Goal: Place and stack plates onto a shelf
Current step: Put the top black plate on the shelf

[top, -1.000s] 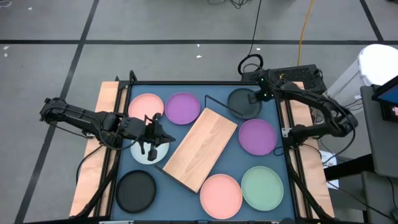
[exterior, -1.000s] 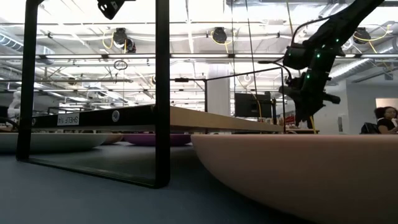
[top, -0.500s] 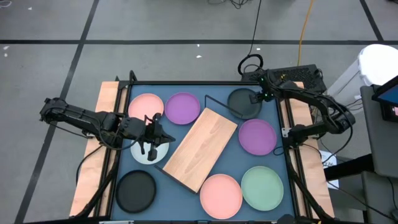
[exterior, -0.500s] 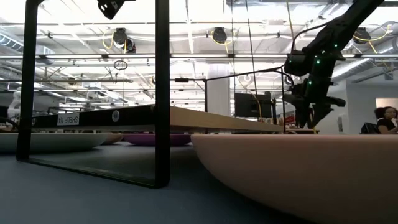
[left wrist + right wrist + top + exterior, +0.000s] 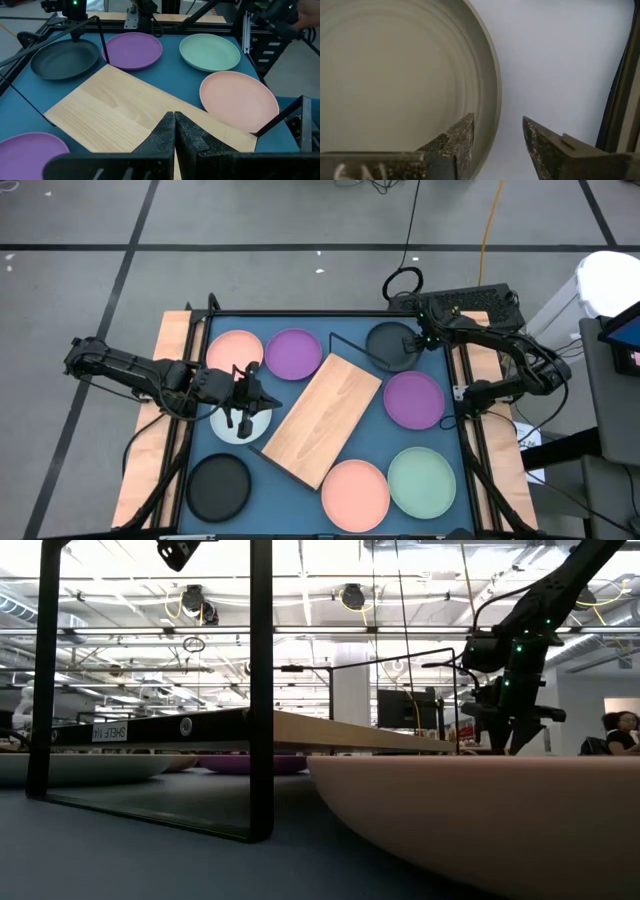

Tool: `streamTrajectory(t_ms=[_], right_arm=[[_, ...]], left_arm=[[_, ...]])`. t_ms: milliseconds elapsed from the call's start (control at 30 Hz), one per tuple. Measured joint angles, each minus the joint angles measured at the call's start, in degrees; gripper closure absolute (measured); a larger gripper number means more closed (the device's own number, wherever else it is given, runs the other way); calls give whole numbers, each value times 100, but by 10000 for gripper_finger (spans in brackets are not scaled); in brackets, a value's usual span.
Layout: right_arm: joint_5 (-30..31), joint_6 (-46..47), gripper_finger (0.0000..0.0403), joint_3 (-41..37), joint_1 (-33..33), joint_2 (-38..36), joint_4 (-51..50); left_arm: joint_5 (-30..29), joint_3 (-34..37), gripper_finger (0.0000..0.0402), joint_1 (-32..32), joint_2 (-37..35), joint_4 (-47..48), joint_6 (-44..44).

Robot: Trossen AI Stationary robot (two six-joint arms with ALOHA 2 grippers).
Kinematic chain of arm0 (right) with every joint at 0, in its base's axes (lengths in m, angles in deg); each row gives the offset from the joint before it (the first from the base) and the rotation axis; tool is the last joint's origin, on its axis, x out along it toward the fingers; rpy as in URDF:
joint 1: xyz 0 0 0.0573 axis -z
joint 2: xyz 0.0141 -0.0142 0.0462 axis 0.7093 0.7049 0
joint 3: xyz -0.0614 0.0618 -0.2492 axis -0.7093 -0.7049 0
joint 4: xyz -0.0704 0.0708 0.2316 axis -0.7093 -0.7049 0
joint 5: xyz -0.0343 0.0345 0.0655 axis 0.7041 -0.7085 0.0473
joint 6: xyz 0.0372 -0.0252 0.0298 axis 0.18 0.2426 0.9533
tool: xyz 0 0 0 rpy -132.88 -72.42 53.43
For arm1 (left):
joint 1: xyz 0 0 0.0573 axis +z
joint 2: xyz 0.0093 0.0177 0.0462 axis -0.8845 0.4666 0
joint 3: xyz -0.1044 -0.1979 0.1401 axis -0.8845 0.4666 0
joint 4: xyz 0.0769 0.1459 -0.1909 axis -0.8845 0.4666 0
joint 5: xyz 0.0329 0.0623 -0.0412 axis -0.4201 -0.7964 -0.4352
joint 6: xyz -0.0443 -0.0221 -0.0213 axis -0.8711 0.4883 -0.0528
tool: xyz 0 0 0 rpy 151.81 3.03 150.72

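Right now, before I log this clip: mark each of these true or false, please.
1. The light wooden shelf board has no plates on it. True.
2. The right claw is shut on the purple round plate. False: its jaws are open, straddling the rim of the black round plate at the far right of the table.
3. The left claw is shut and empty. True; it hangs over the white-grey round plate.
4. The pale green round plate is stacked on a pink one. False: it lies on the table beside the pink round plate.
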Motion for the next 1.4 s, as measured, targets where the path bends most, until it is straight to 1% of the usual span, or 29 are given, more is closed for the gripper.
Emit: streamTrajectory(t_ms=[333, 533, 833, 1167, 1400], right_arm=[[-11, 102, 281, -52, -31, 0, 22], [-10, 157, 301, -198, -179, 0, 173], [-6, 175, 332, -211, -199, 0, 263], [167, 62, 396, -368, -343, -7, 506], [150, 25, 400, -391, -354, -59, 794]], left_arm=[[0, 0, 398, -1, 0, 0, 2], [-2, 0, 398, -2, 0, 0, 4], [-1, 0, 398, -2, 0, 0, 7], [0, 0, 398, 0, 0, 0, 13], [-2, -1, 398, -1, 0, 2, 17]])
